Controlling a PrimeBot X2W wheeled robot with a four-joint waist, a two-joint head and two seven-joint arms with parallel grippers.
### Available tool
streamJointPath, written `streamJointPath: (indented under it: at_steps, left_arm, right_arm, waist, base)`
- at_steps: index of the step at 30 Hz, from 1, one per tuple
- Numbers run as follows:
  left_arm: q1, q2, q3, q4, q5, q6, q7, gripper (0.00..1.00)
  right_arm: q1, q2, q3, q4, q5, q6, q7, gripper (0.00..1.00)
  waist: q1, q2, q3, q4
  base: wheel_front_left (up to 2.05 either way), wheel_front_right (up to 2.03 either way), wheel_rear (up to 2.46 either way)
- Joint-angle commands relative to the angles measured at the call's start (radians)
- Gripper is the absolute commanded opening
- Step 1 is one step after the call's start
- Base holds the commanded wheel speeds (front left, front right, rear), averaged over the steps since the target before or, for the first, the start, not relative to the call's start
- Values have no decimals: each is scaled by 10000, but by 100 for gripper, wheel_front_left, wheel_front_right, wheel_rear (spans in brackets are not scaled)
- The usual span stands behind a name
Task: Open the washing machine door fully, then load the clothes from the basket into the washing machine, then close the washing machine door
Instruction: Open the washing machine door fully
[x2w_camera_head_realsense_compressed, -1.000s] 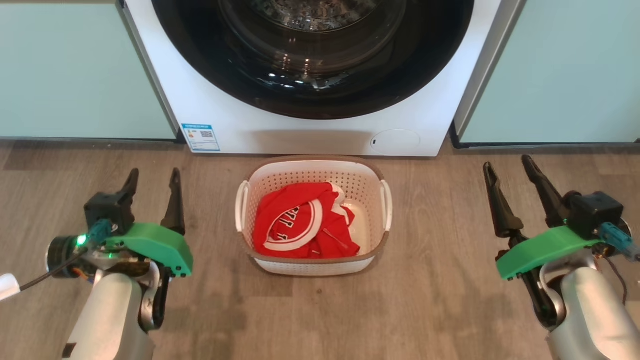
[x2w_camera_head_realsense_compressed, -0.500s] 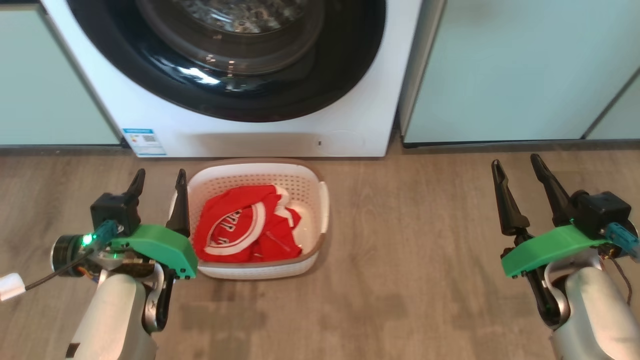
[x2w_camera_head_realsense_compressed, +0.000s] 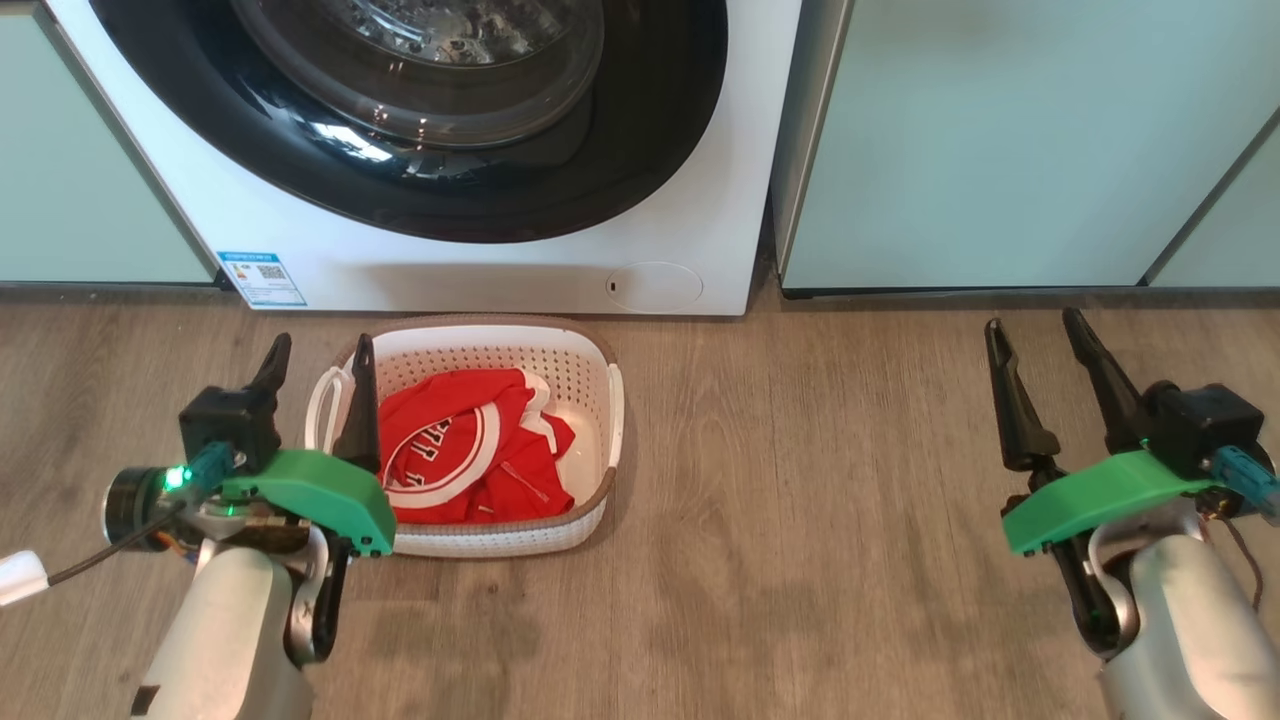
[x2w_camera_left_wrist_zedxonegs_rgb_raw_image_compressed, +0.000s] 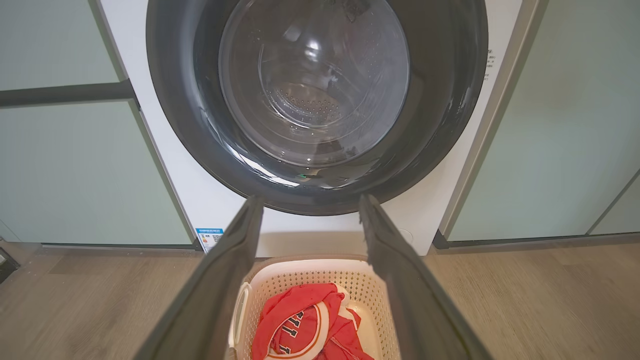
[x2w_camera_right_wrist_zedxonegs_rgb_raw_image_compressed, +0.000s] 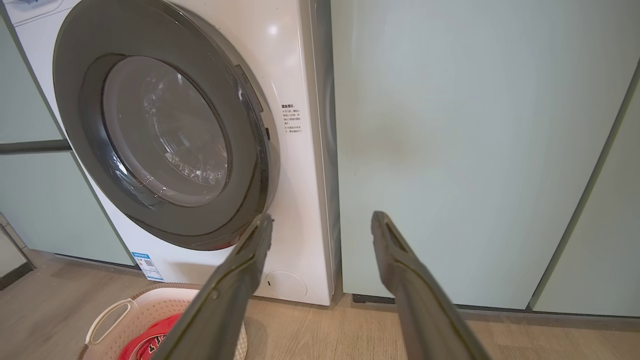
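Found door slightly ajar on washer; top of both cut off at upper edge of head view. Noted basket on floor, left of centre, just before washer, holding clothes; lettering folded, unreadable. Observed left claw wide, empty, lower left; one finger overlapping basket's left handle, contact impossible to tell. Observed right claw wide, empty, lower right, well apart.
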Motion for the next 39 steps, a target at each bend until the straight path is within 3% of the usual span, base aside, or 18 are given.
streamJointPath:
  at_steps: [1,29,30,39]
  left_arm:
    - [-549,307,318,-349,-88,38,-105,100]
    - [-583,388,140,-349,-260,183,-164,100]
    - [-587,391,133,-359,-265,190,-165,100]
    - [-630,411,76,-491,-304,261,-189,100]
  right_arm:
    - [-320,9,188,-288,-17,-2,-126,100]
    - [-335,40,123,-286,-5,-2,-156,100]
    - [-341,47,116,-290,18,-2,-156,0]
    - [-521,6,92,-291,577,-2,-142,0]
  waist:
    - [0,0,6,-8]
    - [0,0,113,-15]
    - [0,0,128,-13]
    - [0,0,299,6]
  base:
    - [0,0,0]
    - [0,0,0]
    - [0,0,0]
    - [0,0,0]
